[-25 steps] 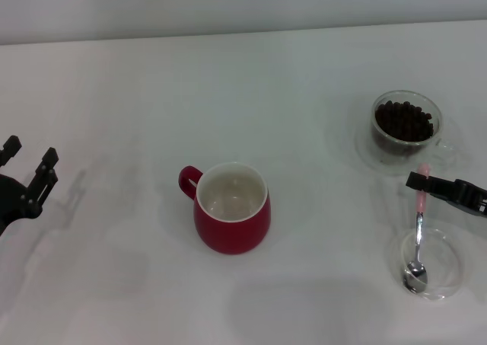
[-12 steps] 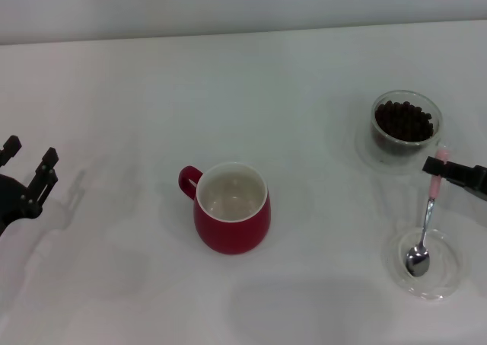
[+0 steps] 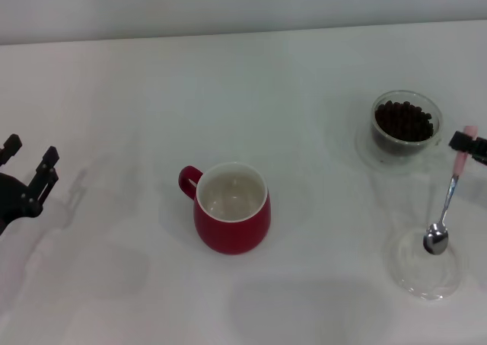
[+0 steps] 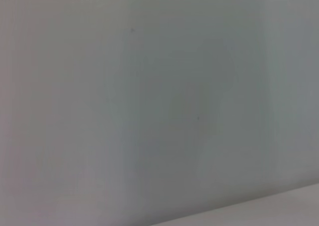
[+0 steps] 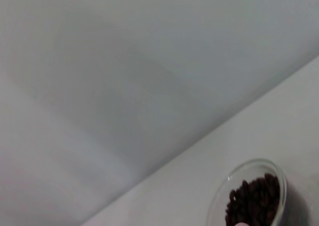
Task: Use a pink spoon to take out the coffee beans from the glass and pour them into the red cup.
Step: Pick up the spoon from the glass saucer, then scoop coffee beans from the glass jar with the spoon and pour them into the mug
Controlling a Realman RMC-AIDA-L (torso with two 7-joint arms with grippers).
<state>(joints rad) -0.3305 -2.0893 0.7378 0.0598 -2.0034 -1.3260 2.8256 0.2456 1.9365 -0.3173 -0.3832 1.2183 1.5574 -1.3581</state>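
No brand, label or writing was legible on any item.

Containers: the glass (image 3: 405,127) stood at the far right of the white tabletop (image 3: 243,86), filled nearly to the rim with coffee beans (image 3: 404,121). The right wrist view also showed the glass (image 5: 251,196) and its beans (image 5: 254,201) from above. The red cup (image 3: 230,207) stood upright near the middle of the tabletop, handle toward the robot's left, its white inside holding no beans. A shallow clear dish (image 3: 423,263) lay on the tabletop nearer the robot than the glass, with nothing resting in it.

Spoon and pincer: the right pincer (image 3: 469,145) entered from the right edge of the head view, just beside the glass on its right, and was closed on the top of the pink handle. The spoon (image 3: 450,196) hung from it tilted, bowl lowest, the metal bowl above the dish's far rim and clear of it. The bowl carried no beans that could be made out. The spoon was well apart from the cup.

The left pincer (image 3: 29,171) sat at the left edge above the tabletop, fingers spread, holding nothing.
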